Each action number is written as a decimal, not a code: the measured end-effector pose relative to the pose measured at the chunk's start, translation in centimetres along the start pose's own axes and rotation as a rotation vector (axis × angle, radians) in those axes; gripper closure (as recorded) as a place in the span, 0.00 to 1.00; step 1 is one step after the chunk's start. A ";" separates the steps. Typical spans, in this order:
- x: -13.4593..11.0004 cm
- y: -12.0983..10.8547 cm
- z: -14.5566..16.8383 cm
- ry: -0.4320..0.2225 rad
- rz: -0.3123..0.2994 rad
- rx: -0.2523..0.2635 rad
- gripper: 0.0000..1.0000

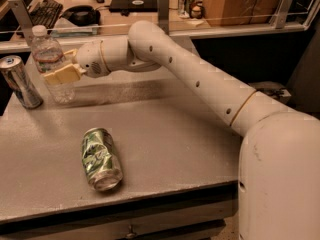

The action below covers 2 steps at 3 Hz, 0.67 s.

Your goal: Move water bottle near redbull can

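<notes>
The water bottle (52,64) is clear plastic with a white cap and a red stripe on its label. It stands upright at the table's far left. My gripper (61,70) is shut on the bottle around its middle, with the tan fingers (64,75) wrapped across it. The redbull can (20,81) is slim and silver and stands upright just left of the bottle, a small gap apart. My white arm reaches in from the right.
A dented green-and-silver can (101,158) lies on its side near the front of the grey table (175,134). A desk with a keyboard (44,11) and a railing runs behind the table.
</notes>
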<state>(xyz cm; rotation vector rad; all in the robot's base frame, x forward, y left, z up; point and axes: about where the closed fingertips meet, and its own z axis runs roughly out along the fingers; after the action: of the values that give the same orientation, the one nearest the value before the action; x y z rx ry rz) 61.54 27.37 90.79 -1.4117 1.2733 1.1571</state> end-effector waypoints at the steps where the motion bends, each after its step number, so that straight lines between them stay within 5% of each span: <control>1: -0.1 0.9 1.1 0.013 -0.007 -0.029 0.77; 2: 0.1 1.4 1.6 0.026 -0.010 -0.043 0.53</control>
<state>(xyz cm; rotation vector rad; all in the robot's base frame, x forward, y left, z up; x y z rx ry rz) 59.99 28.82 90.33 -1.4678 1.2641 1.1693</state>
